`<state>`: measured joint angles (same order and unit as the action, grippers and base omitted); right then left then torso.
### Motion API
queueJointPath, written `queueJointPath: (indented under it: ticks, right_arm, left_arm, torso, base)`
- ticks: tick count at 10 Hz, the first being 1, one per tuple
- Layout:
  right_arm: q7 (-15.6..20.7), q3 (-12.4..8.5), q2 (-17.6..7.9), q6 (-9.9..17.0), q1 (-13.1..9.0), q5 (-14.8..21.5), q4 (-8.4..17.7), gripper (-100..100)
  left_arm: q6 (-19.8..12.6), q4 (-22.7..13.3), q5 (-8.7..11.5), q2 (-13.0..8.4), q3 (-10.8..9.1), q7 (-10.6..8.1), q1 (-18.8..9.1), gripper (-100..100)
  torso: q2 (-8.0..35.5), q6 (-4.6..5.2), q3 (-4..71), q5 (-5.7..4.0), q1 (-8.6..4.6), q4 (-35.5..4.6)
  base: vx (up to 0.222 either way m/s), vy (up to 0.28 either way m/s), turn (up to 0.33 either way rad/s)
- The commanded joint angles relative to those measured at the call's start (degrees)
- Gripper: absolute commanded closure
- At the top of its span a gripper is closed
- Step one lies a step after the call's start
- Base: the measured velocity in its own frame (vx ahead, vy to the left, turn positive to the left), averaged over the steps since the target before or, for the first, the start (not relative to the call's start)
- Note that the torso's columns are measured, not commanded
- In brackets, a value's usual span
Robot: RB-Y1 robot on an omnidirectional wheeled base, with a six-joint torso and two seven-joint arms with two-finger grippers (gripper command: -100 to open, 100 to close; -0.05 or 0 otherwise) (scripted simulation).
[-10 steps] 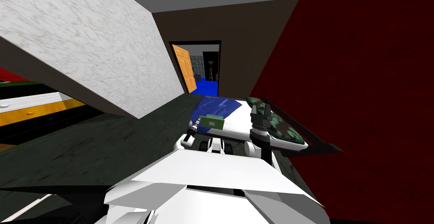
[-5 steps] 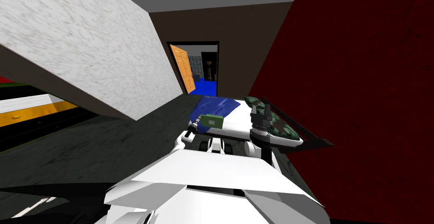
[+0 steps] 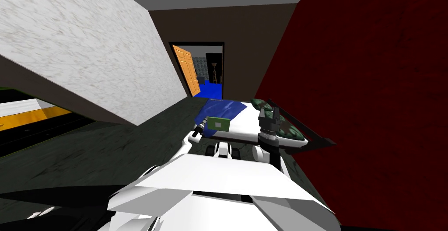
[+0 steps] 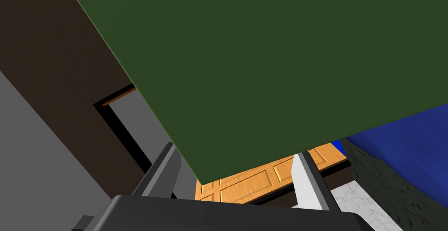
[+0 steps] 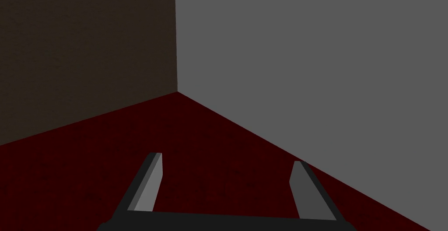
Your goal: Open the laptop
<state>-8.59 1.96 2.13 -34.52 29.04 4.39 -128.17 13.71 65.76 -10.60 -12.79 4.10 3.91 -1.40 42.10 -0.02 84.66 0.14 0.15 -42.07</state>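
Observation:
The laptop [image 3: 218, 124] is a flat green panel standing tilted over the near left part of a bed [image 3: 247, 127]. In the left wrist view its green face [image 4: 262, 66] looms close. One corner of it reaches down between my left fingers [image 4: 306, 176]. My left gripper [image 4: 235, 152] is open; in the head view it [image 3: 204, 126] sits at the laptop's left edge. I cannot tell whether it touches the panel. My right gripper [image 3: 267, 113] is raised upright over the bed, right of the laptop. It [image 5: 226, 158] is open and holds nothing.
The bed carries a blue blanket [image 3: 223, 109] and a green patterned pillow [image 3: 286, 130], with a dark frame [image 3: 317, 143] against the red wall [image 3: 372, 110]. A speckled white wall [image 3: 87, 53] stands left. An orange door [image 3: 186, 68] hangs open in the doorway ahead.
The whole head picture has shifted slightly left, so I have turned or moved a little. My left arm has moved slightly outward and the laptop has tilted a little with it; my right arm keeps its place.

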Motion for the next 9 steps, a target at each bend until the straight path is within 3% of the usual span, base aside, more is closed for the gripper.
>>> queueJointPath:
  ticks: [1,3,4,6,7,9]
  right_arm:
    - [0.00,0.00,0.00,0.00,0.00,0.00,0.00,0]
    - [0.00,0.00,0.00,0.00,0.00,0.00,0.00,0]
    - [0.00,0.00,0.00,0.00,0.00,0.00,0.00,0]
    - [0.00,0.00,0.00,0.00,0.00,0.00,0.00,0]
    - [0.00,0.00,0.00,0.00,0.00,0.00,0.00,0]
    - [0.00,0.00,0.00,0.00,0.00,0.00,0.00,0]
  left_arm:
    - [-4.03,-0.18,0.36,-0.98,0.61,-1.34,-2.18,100]
    - [-6.98,-0.18,0.36,-0.98,0.61,-1.34,-2.18,100]
    - [-8.44,-0.21,0.68,-1.92,1.09,-2.47,-4.28,100]
    - [-11.37,-0.21,0.68,-1.92,1.09,-2.47,-4.28,100]
    - [-12.88,-0.24,1.01,-2.85,1.57,-3.60,-6.38,100]
    - [-15.75,-0.24,1.01,-2.85,1.57,-3.60,-6.38,100]
  torso:
    - [0.01,-0.10,0.02,0.02,0.00,0.10]
    - [0.11,0.01,-0.03,-0.04,-0.08,-0.05]
    - [0.01,-0.08,0.02,-0.02,-0.03,0.06]
    - [0.07,-0.02,-0.01,-0.05,-0.05,-0.06]
    - [0.02,-0.09,0.02,-0.04,-0.04,0.02]
    - [0.10,-0.02,-0.03,-0.07,-0.07,-0.09]
  base:
    - [-0.038,-0.004,-0.069]
    - [-0.026,0.005,-0.034]
    - [-0.039,0.006,-0.058]
    - [-0.025,0.006,-0.043]
    - [-0.031,0.002,-0.078]
    - [-0.023,0.005,-0.030]
